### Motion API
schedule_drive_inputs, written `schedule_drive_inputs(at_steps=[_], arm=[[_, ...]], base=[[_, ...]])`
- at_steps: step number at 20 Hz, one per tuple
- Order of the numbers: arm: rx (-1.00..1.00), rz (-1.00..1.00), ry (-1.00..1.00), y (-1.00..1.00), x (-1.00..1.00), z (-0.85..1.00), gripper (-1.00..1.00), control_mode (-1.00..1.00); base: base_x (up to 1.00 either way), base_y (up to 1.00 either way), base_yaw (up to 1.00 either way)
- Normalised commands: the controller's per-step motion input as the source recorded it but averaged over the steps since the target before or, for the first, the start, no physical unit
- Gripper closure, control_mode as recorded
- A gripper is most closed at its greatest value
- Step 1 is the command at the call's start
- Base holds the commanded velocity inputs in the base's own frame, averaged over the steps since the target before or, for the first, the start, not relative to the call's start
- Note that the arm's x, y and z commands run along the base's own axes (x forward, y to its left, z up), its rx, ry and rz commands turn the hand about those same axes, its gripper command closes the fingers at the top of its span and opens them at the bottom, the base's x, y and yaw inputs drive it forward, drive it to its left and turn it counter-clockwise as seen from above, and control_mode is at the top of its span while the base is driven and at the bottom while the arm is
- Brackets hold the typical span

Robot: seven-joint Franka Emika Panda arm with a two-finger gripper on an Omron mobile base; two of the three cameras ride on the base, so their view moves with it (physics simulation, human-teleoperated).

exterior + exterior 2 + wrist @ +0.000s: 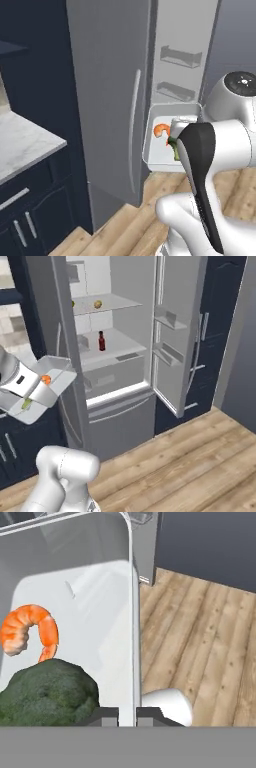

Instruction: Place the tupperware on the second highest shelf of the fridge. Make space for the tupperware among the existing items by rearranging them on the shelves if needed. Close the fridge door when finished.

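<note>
- The two-finger gripper [127,714] on the white arm is clamped on the rim of the shallow translucent-white rectangular tupperware [75,617]. In the hand view the two dark finger tips sit one on each side of the tray's thin side wall, with almost no gap between them.
- Contents: a curled orange shrimp [30,632] and a dark green broccoli floret [47,692], both lying toward the gripped end of the tray.
- Tupperware location: held in the air, outside the tall brushed-grey fridge [115,381]. In the right base view it hangs low at the left, on the near side of the open left door [60,346], which stands between the tray and the interior.
- Key relation, judged: the target second highest shelf [107,348], a wide pale grey panel, lies ahead, to the right of and above the tray. The carry would have to go round the door edge, then up and in.
- The tray's long axis appears to run away from the fingers, so the free end would probably enter first.
- Shelf occupancy: a slim dark red bottle with a black cap [101,341] stands on that shelf, left of centre. The part to its right looks bare, so rearranging may not be needed.
- A small yellowish round fruit [98,304] sits on the shelf above.
- The right door is open, with its railed bins empty.
- Writing: no brands or labels are legible; the bottle is too small to read.
</note>
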Motion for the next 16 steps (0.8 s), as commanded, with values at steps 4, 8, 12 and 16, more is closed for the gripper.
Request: schedule_drive_inputs(at_steps=[4,8,12,16], arm=[[0.0,0.0,0.0,0.0,0.0,0.0,1.0,1.0],[0.0,0.0,0.0,0.0,0.0,0.0,1.0,1.0],[0.0,0.0,0.0,0.0,0.0,0.0,1.0,1.0],[0.0,0.0,0.0,0.0,0.0,0.0,1.0,1.0]], base=[[0.53,-0.79,-0.23],[0.63,-0.73,-0.15],[0.78,-0.59,-0.01],[0.63,-0.21,0.12]])
